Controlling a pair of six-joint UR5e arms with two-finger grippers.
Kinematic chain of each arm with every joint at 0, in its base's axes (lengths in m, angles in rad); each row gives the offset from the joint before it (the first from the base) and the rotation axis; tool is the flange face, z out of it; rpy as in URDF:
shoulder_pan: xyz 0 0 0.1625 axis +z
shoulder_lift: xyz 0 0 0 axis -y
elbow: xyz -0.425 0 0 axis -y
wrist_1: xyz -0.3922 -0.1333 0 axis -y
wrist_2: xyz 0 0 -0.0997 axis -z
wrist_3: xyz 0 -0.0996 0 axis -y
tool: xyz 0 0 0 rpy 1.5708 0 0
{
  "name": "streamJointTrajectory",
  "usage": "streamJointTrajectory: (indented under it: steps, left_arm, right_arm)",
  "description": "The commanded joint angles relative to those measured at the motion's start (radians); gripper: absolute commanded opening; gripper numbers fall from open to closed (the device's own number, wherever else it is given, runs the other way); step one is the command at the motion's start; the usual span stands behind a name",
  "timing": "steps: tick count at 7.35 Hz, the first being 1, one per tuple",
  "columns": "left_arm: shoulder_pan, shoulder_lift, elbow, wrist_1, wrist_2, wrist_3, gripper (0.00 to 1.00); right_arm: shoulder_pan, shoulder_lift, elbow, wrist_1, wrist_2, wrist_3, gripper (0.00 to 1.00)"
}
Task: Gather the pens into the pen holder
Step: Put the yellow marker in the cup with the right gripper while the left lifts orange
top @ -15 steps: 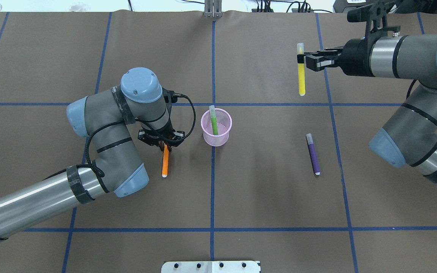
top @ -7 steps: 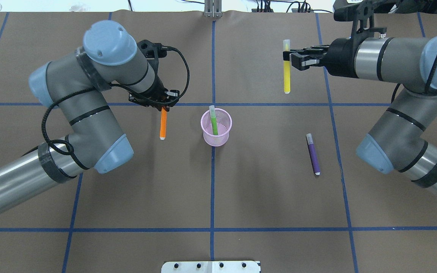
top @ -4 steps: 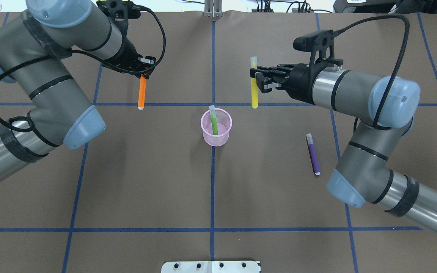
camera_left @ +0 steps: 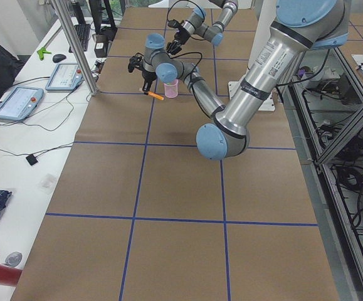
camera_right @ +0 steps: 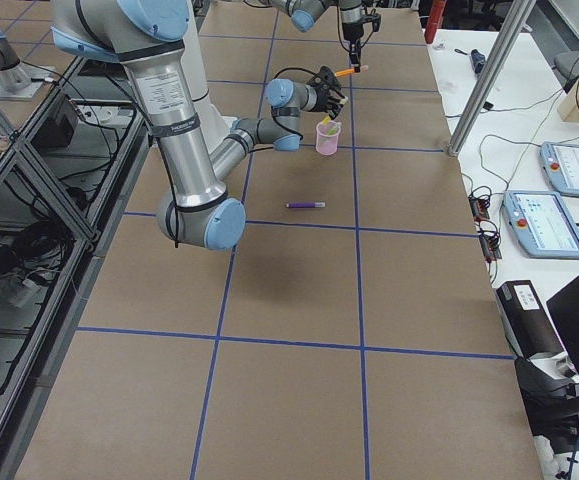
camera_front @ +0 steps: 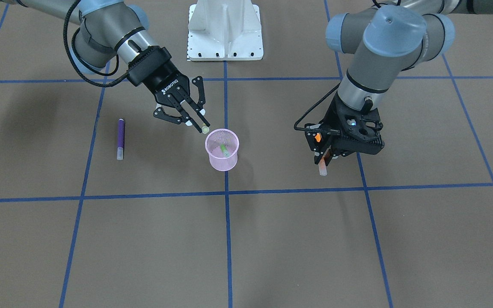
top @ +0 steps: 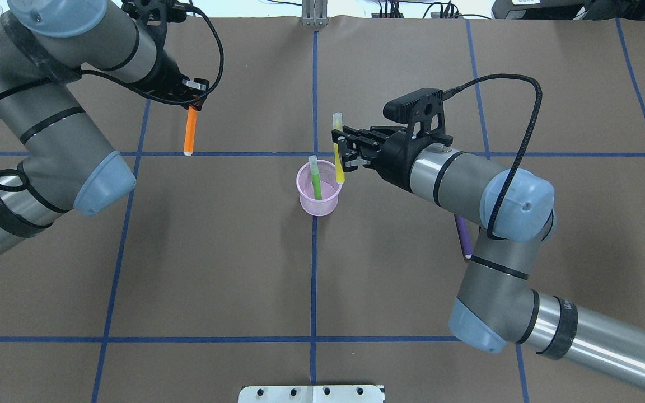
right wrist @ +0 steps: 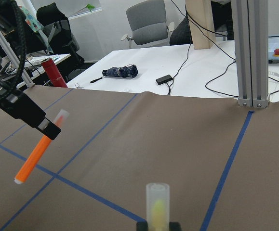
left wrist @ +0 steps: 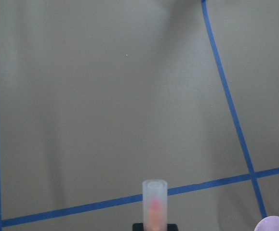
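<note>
- Overhead, right claw (top: 342,150) pinches yellow pen (top: 340,170) over pen holder (top: 314,208) rim.
- Left claw (top: 191,102) grips orange pen (top: 190,131), well apart.
- Right arm (top: 468,184) half-hides purple pen (top: 464,238).

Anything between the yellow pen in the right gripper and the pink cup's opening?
Nothing visible. The right gripper holds the yellow pen by the pen holder's rim; the green pen already inside leaves most of the opening free.

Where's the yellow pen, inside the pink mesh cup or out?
Out: the right gripper holds the yellow pen aloft at the pink cup's rim.
</note>
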Motion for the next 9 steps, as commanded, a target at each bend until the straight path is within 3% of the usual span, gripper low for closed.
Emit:
streamJointTrajectory:
  steps: [1, 9]
  left_arm:
    - [-0.001, 0.021, 0.003, -0.024, 0.0, 0.004, 0.0]
    - [-0.001, 0.047, 0.009, -0.061, 0.0, 0.007, 0.0]
  right_arm:
    - [-0.013, 0.059, -0.076, -0.002, -0.038, -0.004, 0.0]
    - [-0.067, 0.061, -0.141, -0.005, -0.09, -0.007, 0.0]
